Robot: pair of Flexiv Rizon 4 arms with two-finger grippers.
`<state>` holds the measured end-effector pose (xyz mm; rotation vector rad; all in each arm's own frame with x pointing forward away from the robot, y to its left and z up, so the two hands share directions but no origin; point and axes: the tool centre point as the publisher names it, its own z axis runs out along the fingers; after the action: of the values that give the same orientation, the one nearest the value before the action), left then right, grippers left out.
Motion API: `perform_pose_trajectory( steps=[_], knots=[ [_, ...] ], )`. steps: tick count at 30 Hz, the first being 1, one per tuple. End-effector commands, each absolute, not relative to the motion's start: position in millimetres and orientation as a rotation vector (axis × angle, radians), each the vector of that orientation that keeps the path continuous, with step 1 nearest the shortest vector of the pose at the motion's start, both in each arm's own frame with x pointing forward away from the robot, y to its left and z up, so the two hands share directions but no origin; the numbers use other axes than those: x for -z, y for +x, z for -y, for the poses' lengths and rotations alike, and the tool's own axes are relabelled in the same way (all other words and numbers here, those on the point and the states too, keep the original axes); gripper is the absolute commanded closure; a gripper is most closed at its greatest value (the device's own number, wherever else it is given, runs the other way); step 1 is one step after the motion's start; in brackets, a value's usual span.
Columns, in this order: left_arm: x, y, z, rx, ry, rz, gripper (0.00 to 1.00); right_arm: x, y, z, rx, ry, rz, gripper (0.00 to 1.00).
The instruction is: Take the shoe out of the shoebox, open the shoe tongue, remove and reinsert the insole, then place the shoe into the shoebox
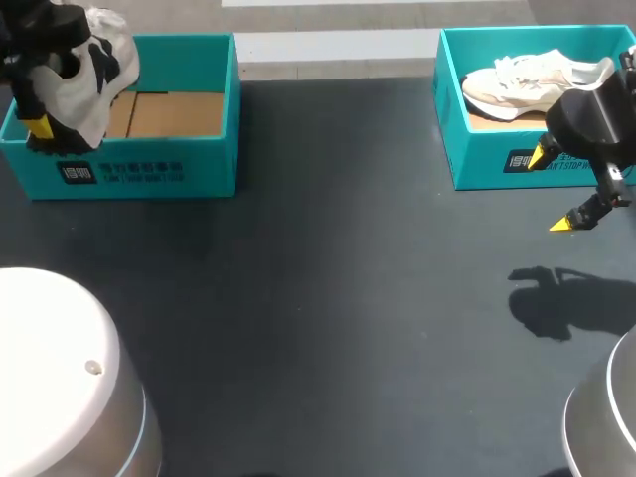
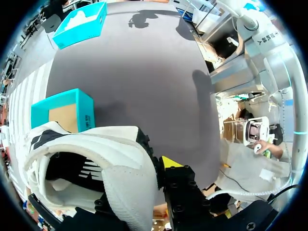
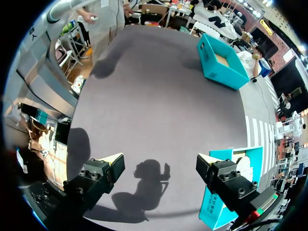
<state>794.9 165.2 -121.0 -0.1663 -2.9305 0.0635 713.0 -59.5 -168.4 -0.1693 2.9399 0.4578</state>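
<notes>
A white shoe with black patches (image 1: 87, 70) hangs over the left end of the left teal shoebox (image 1: 149, 169), whose cardboard floor shows bare. My left gripper (image 1: 45, 124) is shut on the shoe. In the left wrist view the shoe (image 2: 101, 163) fills the space at the gripper (image 2: 139, 183), its opening facing the camera, with the box (image 2: 65, 113) beneath and ahead. One yellow fingertip (image 2: 171, 162) shows beside the shoe; the other is hidden. My right gripper (image 1: 552, 191) hangs open and empty above the table, in front of the right shoebox (image 1: 487, 159).
A pale beige shoe (image 1: 532, 84) lies in the right shoebox. In the right wrist view that box (image 3: 224, 197) sits just beside the open gripper (image 3: 159, 161), and the left shoebox (image 3: 221, 62) is far across the dark table (image 1: 328, 298). Rounded robot bases (image 1: 60, 378) fill the near corners.
</notes>
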Motion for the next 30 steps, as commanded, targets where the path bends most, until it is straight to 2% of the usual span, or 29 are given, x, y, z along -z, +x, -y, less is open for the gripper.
perform_pose_trajectory(
  steps=[1,6,20,30],
  knots=[
    [119.9,794.3,-165.4,-0.062,-0.168,2.934,1.0,168.6,715.0,57.9,-0.453,-0.169,-2.944,0.0],
    [123.7,802.9,-175.9,-0.039,-0.26,2.934,1.0,168.6,715.0,57.9,-0.453,-0.169,-2.944,0.0],
    [138.2,906.1,-256.1,-0.037,-0.283,2.964,1.0,168.6,715.0,57.9,-0.453,-0.169,-2.944,0.0],
    [160.0,953.8,-289.0,0.02,-0.265,3.041,1.0,168.6,715.0,57.9,-0.453,-0.169,-2.944,0.0]
  ],
)
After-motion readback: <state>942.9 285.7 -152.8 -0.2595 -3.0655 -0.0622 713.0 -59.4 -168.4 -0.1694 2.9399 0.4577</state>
